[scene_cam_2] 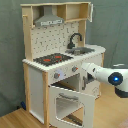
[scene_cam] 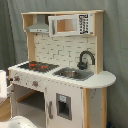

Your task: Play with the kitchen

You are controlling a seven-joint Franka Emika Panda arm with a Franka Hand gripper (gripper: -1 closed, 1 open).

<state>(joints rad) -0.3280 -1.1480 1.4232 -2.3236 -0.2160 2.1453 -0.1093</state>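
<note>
White arm (scene_cam_2: pixel 107 75) reaches in level from second exterior view's right, its end at kitchen (scene_cam_2: pixel 60 65) front, beside open oven door (scene_cam_2: pixel 69 103). Gripper is open, holding nothing. First exterior view shows microwave (scene_cam: pixel 71 24), sink (scene_cam: pixel 72 73), tap (scene_cam: pixel 85 59); arm barely visible there. Kitchen stands against grey curtain (scene_cam: pixel 117 45).
</note>
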